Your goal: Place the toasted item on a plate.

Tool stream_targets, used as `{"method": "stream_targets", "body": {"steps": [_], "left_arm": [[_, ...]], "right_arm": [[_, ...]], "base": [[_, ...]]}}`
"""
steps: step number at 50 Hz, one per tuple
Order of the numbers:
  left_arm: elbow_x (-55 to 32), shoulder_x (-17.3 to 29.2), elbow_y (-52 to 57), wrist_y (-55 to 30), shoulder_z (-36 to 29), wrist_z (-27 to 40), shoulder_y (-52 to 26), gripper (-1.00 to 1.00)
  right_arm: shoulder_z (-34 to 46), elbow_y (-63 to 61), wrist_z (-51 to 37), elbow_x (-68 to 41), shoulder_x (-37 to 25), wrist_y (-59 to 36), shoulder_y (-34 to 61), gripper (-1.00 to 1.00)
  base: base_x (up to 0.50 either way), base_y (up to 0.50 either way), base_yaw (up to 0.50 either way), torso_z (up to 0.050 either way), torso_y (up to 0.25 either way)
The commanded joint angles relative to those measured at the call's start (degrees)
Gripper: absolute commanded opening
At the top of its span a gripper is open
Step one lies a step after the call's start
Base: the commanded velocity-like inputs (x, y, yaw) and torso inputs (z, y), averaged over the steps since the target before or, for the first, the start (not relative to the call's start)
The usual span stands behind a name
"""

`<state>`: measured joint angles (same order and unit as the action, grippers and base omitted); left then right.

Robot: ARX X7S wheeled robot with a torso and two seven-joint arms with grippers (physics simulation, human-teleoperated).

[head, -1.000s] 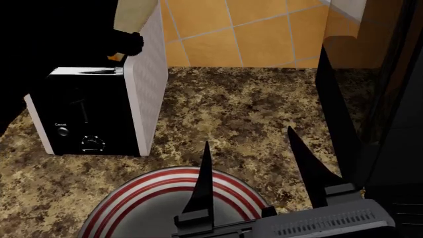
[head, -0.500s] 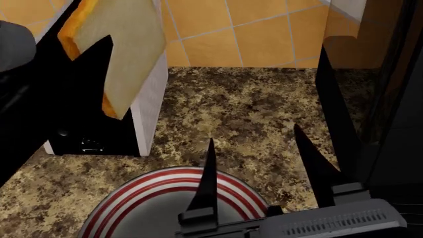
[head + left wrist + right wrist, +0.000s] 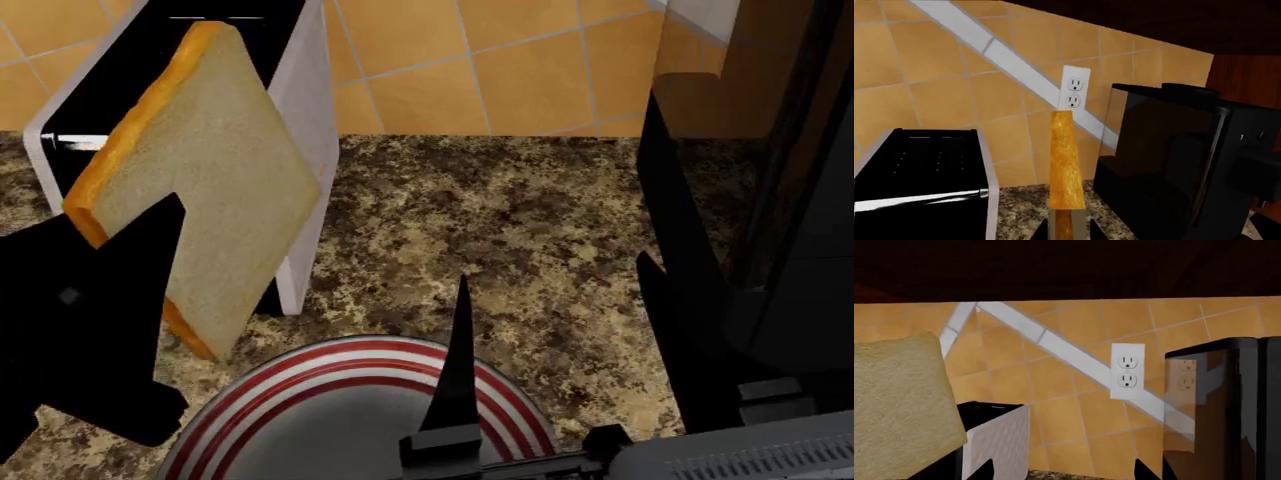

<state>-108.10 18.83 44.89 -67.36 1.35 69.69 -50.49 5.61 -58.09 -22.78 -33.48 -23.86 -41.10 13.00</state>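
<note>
Our left gripper point(image 3: 100, 300) is clamped on the toasted item point(image 3: 200, 190), its dark fingers point(image 3: 134, 250) over the slice's lower corner; in the left wrist view we see the slice edge-on between the jaws, a thin orange-brown crust point(image 3: 1066, 160) standing upright. Our right gripper point(image 3: 561, 330) hangs with its fingers spread wide and nothing between them, one fingertip over the plate point(image 3: 267, 410), the other over bare counter.

The slice is held in the air, tilted, in front of the toaster point(image 3: 300, 110) and above the counter just beyond the plate's far-left rim; it touches neither. Its face is pale beige and finely textured, with an orange-brown crust along the edges.

The counter point(image 3: 507, 240) is speckled brown-and-tan stone. Behind it runs an orange tiled wall point(image 3: 1074, 390) with a white diagonal stripe and a white outlet point(image 3: 1127, 371). A tall glossy black appliance point(image 3: 1167, 165) stands at the right side, near the wall. The plate has red-and-white rings around a grey centre and lies at the counter's near edge.
</note>
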Motion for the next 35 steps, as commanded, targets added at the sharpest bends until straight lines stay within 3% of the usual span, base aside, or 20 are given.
{"method": "stream_targets", "body": {"steps": [1, 10, 35], "left_arm": [[-2.67, 0.37, 3.2, 2.51, 3.95, -2.05, 7.72, -1.0], [0.62, -0.7, 3.7, 1.51, 10.08, -11.84, 15.76, -1.0], [9.29, -4.67, 3.18, -2.5, 8.88, -24.26, 21.87, -1.0]], "right_arm": [[0.01, -1.67, -5.96, -8.13, -6.47, 2.71, -0.2, 1.0], [2.49, -1.04, -8.17, -8.68, -8.75, 4.4, 0.37, 1.0], [6.07, 0.27, -9.7, -8.34, -10.35, 6.78, 1.35, 1.0]], "base": [[0.0, 0.0, 0.0, 0.0, 0.0], [0.0, 0.0, 0.0, 0.0, 0.0], [0.0, 0.0, 0.0, 0.0, 0.0]]}}
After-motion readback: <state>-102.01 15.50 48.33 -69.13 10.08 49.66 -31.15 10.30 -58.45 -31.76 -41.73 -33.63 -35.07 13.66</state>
